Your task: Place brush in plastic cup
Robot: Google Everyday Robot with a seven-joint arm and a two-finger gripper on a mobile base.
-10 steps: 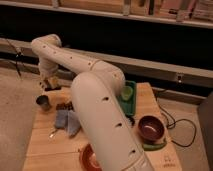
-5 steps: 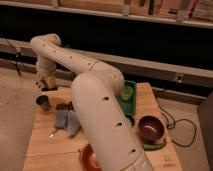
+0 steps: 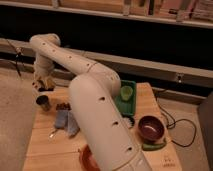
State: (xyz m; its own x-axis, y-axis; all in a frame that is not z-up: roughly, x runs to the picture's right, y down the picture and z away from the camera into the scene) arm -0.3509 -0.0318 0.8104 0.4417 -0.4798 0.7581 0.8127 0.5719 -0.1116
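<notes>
**Entry 1: gripper** [image 3: 41,89]. It hangs at the far left corner of the desk [image 3: 45,147], directly above the dark cup [image 3: 43,103] and apart from it. The fingers are drawn narrow. I read the small tan shape between them as the brush [image 3: 39,86], though I cannot make out its outline with certainty. I see no other brush on the desk.

**Entry 2: dark cup.** Upright, mouth open and unobstructed, close to the desk's left edge.

**Entry 3: progress.** By my judgement the pick-up and carry are done. 2 steps are left: lower into the cup, then release. Nothing is in the cup that I can see.

**Entry 4: neighbours and room.**
- 1 small brown object [image 3: 62,106] sits just right of the cup, and 1 grey-blue cloth [image 3: 65,122] lies nearer me. Both are beside the drop line, not under it.
- The arm [image 3: 95,110] crosses the middle of the desk and hides what lies beneath it.
- 1 green tray [image 3: 131,106] holding 1 green cup [image 3: 126,92], 1 maroon bowl [image 3: 151,127] and 1 red bowl [image 3: 86,158] are all well apart from the cup.
- The left edge is the hazard: a nudge outward could tip the cup off. The straight way down looks open.
</notes>
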